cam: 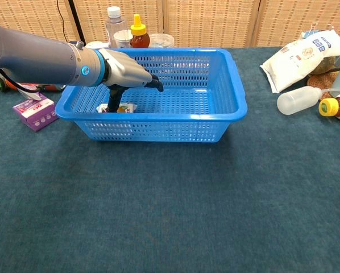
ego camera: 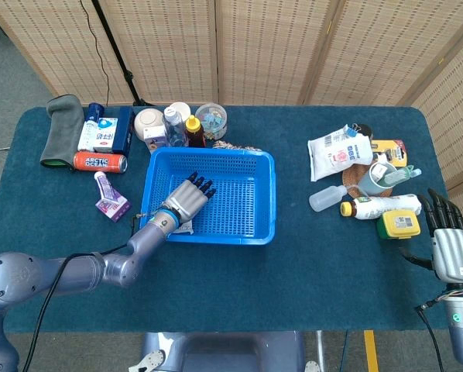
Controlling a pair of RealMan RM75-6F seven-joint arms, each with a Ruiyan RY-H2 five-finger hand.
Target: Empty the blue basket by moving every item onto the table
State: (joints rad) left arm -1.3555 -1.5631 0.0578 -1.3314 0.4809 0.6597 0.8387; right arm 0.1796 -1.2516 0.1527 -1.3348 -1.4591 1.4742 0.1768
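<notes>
The blue basket (ego camera: 271,194) (cam: 158,128) stands left of the table's middle. One small flat food packet (cam: 125,107) lies in its front left corner. My left hand (ego camera: 186,198) (cam: 127,70) reaches over the basket's left rim, fingers stretched out above the floor, thumb pointing down onto the packet. The hand hides most of the packet in the head view, and nothing is gripped. My right hand (ego camera: 452,242) rests open at the table's right edge, fingers apart and holding nothing; the chest view does not show it.
Left of the basket lie a red can (ego camera: 100,161), a purple packet (ego camera: 110,203) and a grey cloth (ego camera: 61,128). Bottles and jars (ego camera: 183,128) stand just behind it. On the right are a white bag (ego camera: 338,153), a clear bottle (ego camera: 327,197) and a yellow box (ego camera: 398,224).
</notes>
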